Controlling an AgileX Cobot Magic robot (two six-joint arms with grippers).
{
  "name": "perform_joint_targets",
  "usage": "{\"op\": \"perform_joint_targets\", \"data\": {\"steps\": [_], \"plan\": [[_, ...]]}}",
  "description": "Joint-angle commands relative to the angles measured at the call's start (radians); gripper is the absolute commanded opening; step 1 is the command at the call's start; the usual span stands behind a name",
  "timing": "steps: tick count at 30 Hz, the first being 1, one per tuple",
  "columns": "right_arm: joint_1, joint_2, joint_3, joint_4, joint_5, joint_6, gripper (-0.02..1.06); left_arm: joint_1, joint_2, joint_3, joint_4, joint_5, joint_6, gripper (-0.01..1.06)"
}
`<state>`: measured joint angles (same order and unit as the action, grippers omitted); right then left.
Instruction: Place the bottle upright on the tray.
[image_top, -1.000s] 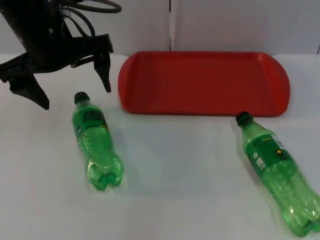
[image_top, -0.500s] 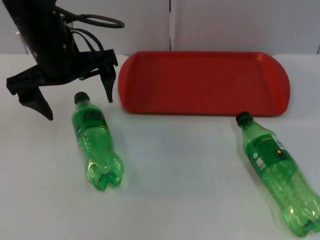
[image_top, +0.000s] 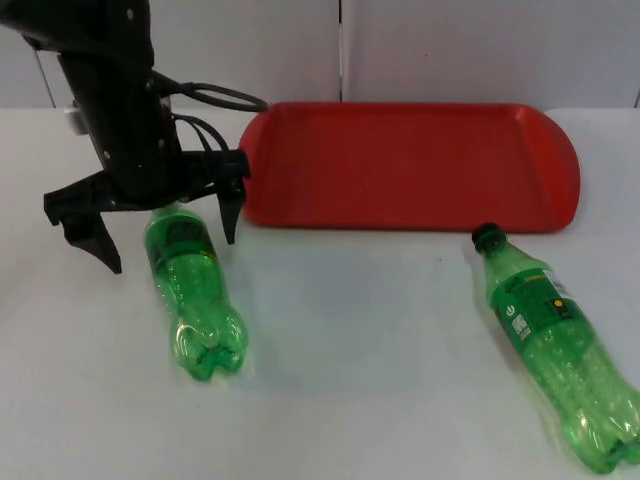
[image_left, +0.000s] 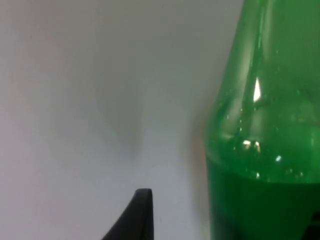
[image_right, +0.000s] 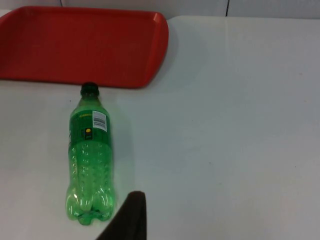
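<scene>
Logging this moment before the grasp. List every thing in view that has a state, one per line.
Left bottle: lying on its side on the table, ungrasped.
Right bottle: lying on its side, capped, untouched.
Red tray: flat on the table, nothing on it.
Left gripper: open, fingers straddling the left bottle's neck end.

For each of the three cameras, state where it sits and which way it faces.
Top view: fixed, looking down and forward at the white table, red plastic tray and two lying green plastic bottles; the left claw straddles the left bottle.
Left wrist view: on the left arm, close on that bottle's shoulder; one black fingertip.
Right wrist view: on the waiting right arm, facing the right bottle and tray; one fingertip.
Shared: each bottle appears in the top view and one wrist view.
</scene>
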<state>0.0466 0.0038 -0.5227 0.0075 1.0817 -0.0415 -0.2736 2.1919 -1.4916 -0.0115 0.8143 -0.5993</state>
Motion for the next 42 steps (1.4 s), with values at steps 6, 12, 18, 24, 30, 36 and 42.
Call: {"op": "perform_joint_targets", "data": {"steps": [6,12,18,24,30,36,42], "plan": [[-0.005,-0.004,0.007,0.003,-0.003,0.003,1.05,-0.006,0.072,-0.077,0.004,0.016,-0.007,1.04],[-0.005,-0.004,0.007,0.003,-0.003,0.003,1.05,-0.006,0.108,-0.091,0.012,0.003,-0.001,1.04],[-0.005,-0.004,0.007,0.003,-0.003,0.003,1.05,-0.006,0.13,-0.091,0.012,0.003,0.014,1.04],[-0.005,-0.004,0.007,0.003,-0.003,0.003,1.05,-0.006,0.134,-0.091,0.012,0.001,0.022,0.99],[-0.005,-0.004,0.007,0.003,-0.003,0.003,1.05,-0.006,0.134,-0.091,-0.012,0.009,0.023,0.59],[-0.005,-0.004,0.007,0.003,-0.003,0.003,1.05,-0.006,0.134,-0.091,-0.033,0.002,0.026,0.0],[-0.005,-0.004,0.007,0.003,-0.003,0.003,1.05,-0.006,0.134,-0.091,-0.096,-0.013,0.026,0.0]]}}
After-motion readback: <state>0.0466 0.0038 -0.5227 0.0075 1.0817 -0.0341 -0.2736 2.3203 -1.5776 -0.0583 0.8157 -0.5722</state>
